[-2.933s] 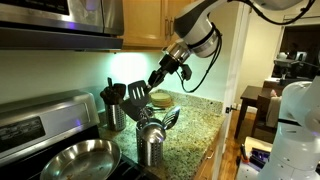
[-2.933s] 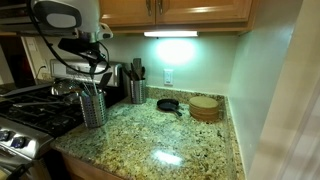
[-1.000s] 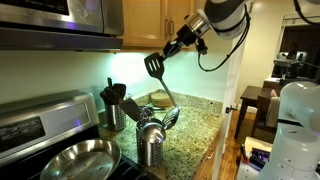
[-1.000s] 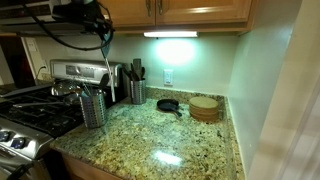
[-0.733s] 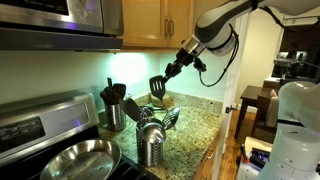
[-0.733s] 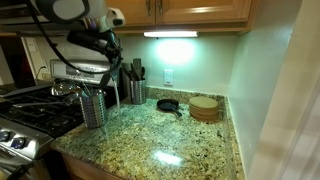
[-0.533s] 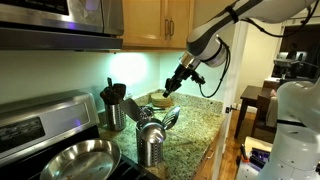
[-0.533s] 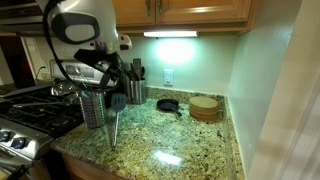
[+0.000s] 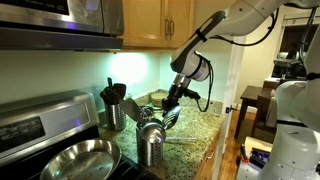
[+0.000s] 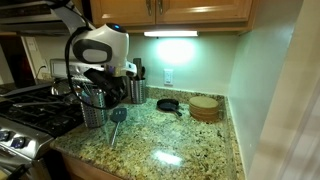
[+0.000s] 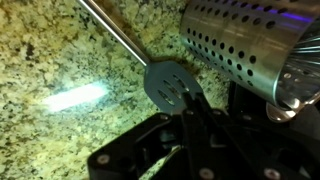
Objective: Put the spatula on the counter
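The black spatula (image 10: 117,117) has a slotted head and a long slim handle. My gripper (image 10: 113,100) is shut but empty above its head end, and the spatula lies flat on the speckled granite counter (image 10: 185,150). In the wrist view the head (image 11: 170,85) lies beyond the tips of my jaws (image 11: 189,112), and the handle runs to the upper left over the counter (image 11: 55,55). The perforated steel holder (image 10: 93,108) stands just beside my gripper. In an exterior view my gripper (image 9: 171,102) is low, beside the holder (image 9: 150,143).
The steel holder fills the upper right of the wrist view (image 11: 245,45). A second utensil holder (image 10: 137,88), a small black skillet (image 10: 168,104) and a round wooden board (image 10: 205,107) stand at the back. The stove (image 10: 30,115) holds a steel pan (image 9: 75,160).
The arm lifted the spatula high above the steel holder, then swung it down. The gripper is now low beside the holder, with the spatula lying on the counter.
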`<state>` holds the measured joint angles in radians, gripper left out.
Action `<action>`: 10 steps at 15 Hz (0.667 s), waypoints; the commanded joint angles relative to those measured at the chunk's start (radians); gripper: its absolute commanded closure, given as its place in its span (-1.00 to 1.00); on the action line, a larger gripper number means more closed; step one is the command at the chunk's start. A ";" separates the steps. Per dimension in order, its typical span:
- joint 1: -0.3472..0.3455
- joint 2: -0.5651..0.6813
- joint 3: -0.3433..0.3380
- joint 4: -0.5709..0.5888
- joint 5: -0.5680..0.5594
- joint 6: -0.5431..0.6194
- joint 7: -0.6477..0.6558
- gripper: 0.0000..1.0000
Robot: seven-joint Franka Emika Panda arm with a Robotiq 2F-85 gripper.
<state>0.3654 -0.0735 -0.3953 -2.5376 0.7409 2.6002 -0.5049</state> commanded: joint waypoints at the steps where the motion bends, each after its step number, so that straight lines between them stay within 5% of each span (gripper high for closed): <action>1: -0.001 0.044 -0.009 0.049 0.045 -0.055 -0.019 0.84; 2: -0.139 0.050 0.126 0.056 0.056 -0.066 -0.022 0.84; 7: -0.266 0.042 0.246 0.058 0.032 -0.066 -0.004 0.85; 8: -0.283 0.030 0.259 0.050 0.011 -0.062 0.013 0.79; 9: -0.297 0.021 0.270 0.043 -0.013 -0.056 0.026 0.35; 10: -0.310 0.009 0.278 0.030 -0.052 -0.044 0.044 0.31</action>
<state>0.1141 -0.0194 -0.1563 -2.4837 0.7597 2.5633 -0.5036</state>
